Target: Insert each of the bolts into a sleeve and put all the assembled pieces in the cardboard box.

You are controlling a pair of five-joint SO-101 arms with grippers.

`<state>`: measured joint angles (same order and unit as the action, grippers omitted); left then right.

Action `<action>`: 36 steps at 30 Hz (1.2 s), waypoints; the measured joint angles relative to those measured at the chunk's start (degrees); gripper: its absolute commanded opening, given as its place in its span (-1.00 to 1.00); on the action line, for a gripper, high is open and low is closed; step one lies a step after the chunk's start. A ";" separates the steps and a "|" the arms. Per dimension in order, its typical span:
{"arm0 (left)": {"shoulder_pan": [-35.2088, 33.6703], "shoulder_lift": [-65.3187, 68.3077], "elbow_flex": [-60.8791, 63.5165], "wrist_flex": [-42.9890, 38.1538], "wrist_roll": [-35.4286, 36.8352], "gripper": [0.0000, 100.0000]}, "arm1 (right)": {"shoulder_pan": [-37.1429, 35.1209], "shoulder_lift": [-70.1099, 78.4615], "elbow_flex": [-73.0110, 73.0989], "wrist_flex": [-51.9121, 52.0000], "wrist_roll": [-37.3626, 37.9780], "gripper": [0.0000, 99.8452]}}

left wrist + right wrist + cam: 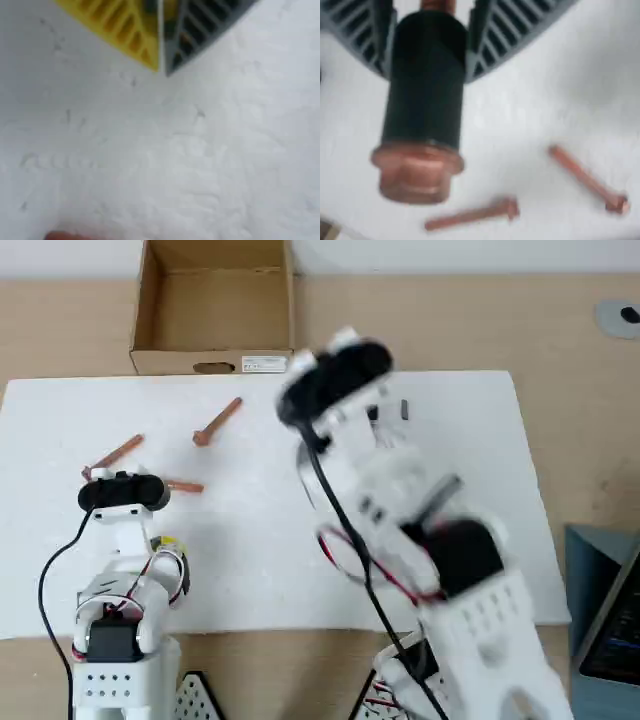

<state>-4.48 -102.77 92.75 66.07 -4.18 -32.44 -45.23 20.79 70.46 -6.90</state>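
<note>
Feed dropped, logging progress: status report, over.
Right gripper shut on sleeve, bolt seated inside. Left gripper shut, empty, above mat. Three loose bolts on mat. Nothing blocking the cardboard box.

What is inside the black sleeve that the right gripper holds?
A copper bolt: its head sticks out at one end, its tip at the other. The sleeve hides the shank.

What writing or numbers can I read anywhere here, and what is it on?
The white label on the cardboard box front: print too small to read.
The dark oval mark beside it: too blurred to read.
The black sleeve held in the right gripper: no text visible.
No text is readable anywhere.
</note>
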 measured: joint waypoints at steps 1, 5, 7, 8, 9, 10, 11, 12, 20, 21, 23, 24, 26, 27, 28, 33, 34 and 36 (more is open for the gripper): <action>0.00 0.09 0.18 -0.18 0.00 -1.00 | 0.00 2.99 -1.93 -1.14 0.00 -0.98; 0.00 0.09 0.26 -0.53 0.00 -1.00 | 0.00 14.59 -8.97 -5.27 0.00 -0.98; 0.00 0.09 0.26 -0.53 0.00 -1.00 | 0.53 20.13 -12.48 -7.47 0.00 -0.98; 0.00 0.09 0.26 -0.53 0.00 -1.00 | 0.88 22.86 -14.24 -8.62 0.00 -0.98; 0.00 0.09 0.26 -0.53 0.00 -1.00 | 1.49 25.76 -16.18 -9.85 0.09 -0.98; 0.00 0.09 0.26 -0.53 0.00 -1.00 | 2.11 28.57 -18.11 -10.99 0.88 -0.98; 0.00 0.09 0.26 -0.53 0.00 -1.00 | 2.73 31.65 -20.13 -12.22 1.58 -0.98; 0.00 0.09 0.26 -0.53 0.00 -1.00 | 3.16 34.46 -22.15 -13.36 2.20 -0.98; -1.14 0.09 0.26 -0.53 0.00 -1.00 | 4.66 57.49 -40.62 -19.78 6.07 -0.98; -1.14 0.09 0.26 -0.53 0.00 -1.00 | 4.75 60.57 -43.34 -20.48 6.15 -0.98; -1.14 0.09 0.26 -0.53 0.00 -1.00 | 4.75 66.46 -48.70 -21.71 6.24 -0.98; -1.14 0.09 0.26 -0.53 0.00 -1.00 | 4.75 69.54 -51.52 -22.15 6.33 -0.98; -1.14 0.09 0.26 -0.53 0.00 -1.00 | 4.75 75.43 -57.23 -22.86 6.59 -0.98; -1.14 0.09 0.26 -0.53 0.00 -1.00 | 4.75 78.42 -60.13 -22.95 7.21 -0.98; -1.14 0.09 0.26 -0.53 0.00 -1.00 | 4.75 81.32 -63.03 -23.12 7.91 -0.98; -1.14 0.09 0.26 -0.53 0.00 -1.00 | 4.75 96.18 -78.07 -23.12 10.37 -0.98; -1.14 0.09 0.26 -0.53 0.00 -1.00 | 4.75 98.90 -81.23 -23.12 10.99 -0.98; -1.14 0.09 0.26 -0.53 0.00 -1.00 | 4.92 104.26 -87.21 -23.12 12.66 -0.98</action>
<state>-5.63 -102.68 93.01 65.54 -4.18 -27.52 59.03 -66.42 47.34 5.76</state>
